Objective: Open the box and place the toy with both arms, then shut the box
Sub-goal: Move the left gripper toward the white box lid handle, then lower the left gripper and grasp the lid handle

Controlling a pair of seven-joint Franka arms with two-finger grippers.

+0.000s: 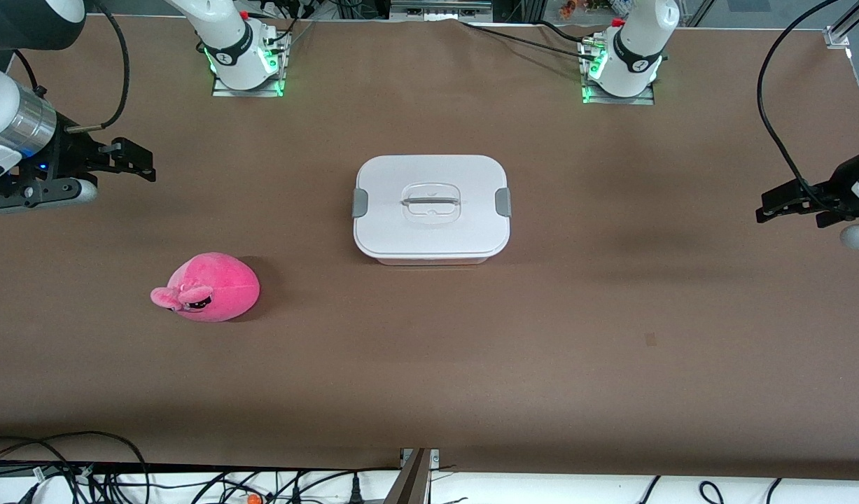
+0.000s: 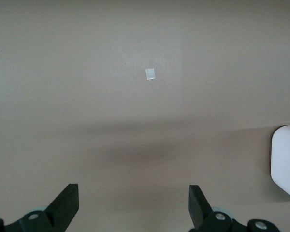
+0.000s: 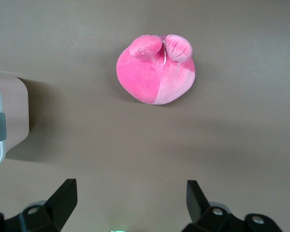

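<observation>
We have not started yet: the box (image 1: 431,208) sits closed between our two hands, well apart from each. The left gripper (image 1: 786,207) and the right gripper (image 1: 131,162) hang with fingers apart and empty, the toy (image 1: 208,287) lying nearer the right one. Next, we think, both hands must reach the grey clips (image 1: 360,202).

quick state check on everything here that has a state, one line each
box: shut, white lid on, both grey clips down
toy: on the table, outside the box
left gripper: open, empty, over bare table
right gripper: open, empty, over bare table
</observation>
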